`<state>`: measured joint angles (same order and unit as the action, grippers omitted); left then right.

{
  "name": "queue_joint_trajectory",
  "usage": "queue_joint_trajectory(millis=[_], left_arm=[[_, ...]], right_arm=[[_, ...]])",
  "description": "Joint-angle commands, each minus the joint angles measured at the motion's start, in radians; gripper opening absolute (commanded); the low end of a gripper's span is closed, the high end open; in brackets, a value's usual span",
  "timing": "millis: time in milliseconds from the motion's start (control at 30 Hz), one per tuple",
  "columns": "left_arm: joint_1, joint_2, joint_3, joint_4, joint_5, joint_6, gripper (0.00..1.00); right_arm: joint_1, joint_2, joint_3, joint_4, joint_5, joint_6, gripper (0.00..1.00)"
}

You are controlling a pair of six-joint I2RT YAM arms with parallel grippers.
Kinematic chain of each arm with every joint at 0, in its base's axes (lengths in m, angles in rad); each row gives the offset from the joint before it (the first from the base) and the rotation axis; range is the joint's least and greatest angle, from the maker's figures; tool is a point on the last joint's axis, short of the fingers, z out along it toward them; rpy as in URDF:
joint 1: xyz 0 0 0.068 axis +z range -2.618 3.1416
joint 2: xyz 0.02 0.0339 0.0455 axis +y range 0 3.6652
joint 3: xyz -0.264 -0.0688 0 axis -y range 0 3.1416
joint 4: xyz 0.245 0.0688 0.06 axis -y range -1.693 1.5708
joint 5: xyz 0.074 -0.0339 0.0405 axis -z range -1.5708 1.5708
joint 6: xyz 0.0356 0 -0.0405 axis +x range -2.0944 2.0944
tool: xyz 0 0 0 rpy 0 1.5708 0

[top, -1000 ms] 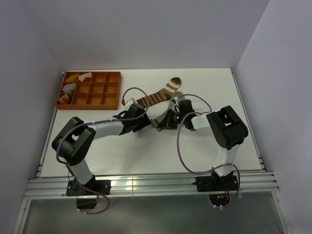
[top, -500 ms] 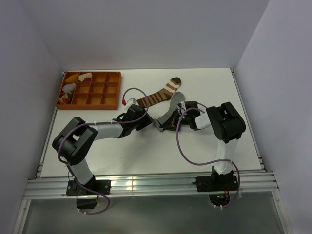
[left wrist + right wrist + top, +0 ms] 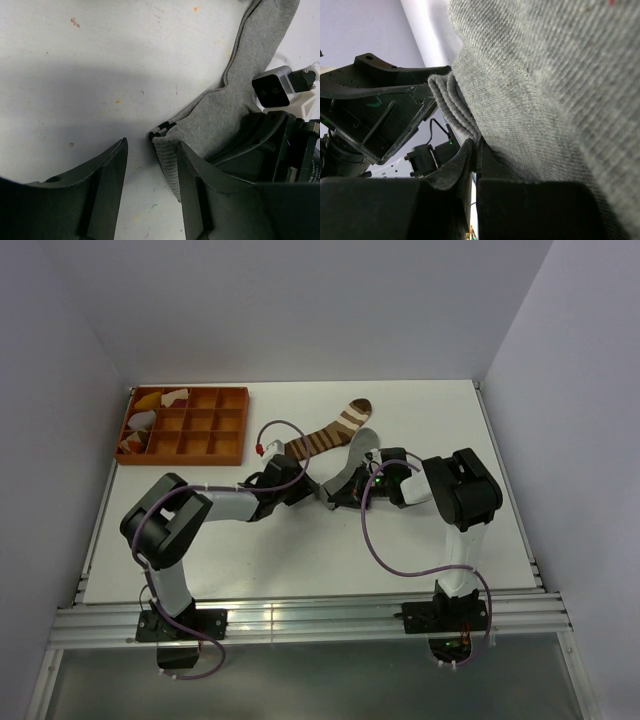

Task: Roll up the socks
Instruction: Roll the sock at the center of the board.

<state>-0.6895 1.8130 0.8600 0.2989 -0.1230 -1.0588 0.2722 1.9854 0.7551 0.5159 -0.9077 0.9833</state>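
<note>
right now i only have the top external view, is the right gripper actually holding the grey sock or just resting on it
Observer: Holding it. The right wrist view shows the right gripper shut on the grey sock, close to its ribbed cuff.
Operator: and the left one, is it on the sock
Observer: Not gripping. In the left wrist view the left gripper is open, the ribbed cuff lying between its fingers, nearer one of them.
Operator: anything by the other finger
Observer: Only bare table.
</note>
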Motion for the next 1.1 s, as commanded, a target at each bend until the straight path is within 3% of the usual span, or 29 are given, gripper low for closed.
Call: queue_joint_trajectory(millis=[0, 233, 567, 700, 867, 967, 1067], left_arm=[[-0.01, 0.035, 0.043, -0.012, 0.011, 0.019, 0.5], [-0.024, 0.06, 0.056, -0.033, 0.014, 0.011, 0.49], [-0.038, 0.095, 0.094, -0.133, -0.017, 0.025, 0.37], [-0.044, 0.12, 0.129, -0.176, -0.023, 0.037, 0.31], [-0.051, 0.147, 0.186, -0.251, -0.046, 0.066, 0.11], [-0.053, 0.164, 0.226, -0.296, -0.063, 0.083, 0.0], [-0.053, 0.172, 0.272, -0.386, -0.085, 0.097, 0.0]], right_arm=[[-0.008, 0.026, -0.005, -0.03, 0.026, 0.015, 0.0], [-0.01, 0.026, -0.005, -0.027, 0.032, 0.017, 0.0], [-0.013, 0.033, -0.005, -0.02, 0.043, 0.025, 0.0], [-0.013, 0.038, -0.002, -0.022, 0.047, 0.022, 0.0], [-0.011, -0.002, 0.015, -0.098, 0.098, -0.058, 0.01], [-0.01, -0.062, 0.027, -0.148, 0.147, -0.133, 0.11], [-0.008, -0.135, 0.024, -0.2, 0.188, -0.204, 0.25]])
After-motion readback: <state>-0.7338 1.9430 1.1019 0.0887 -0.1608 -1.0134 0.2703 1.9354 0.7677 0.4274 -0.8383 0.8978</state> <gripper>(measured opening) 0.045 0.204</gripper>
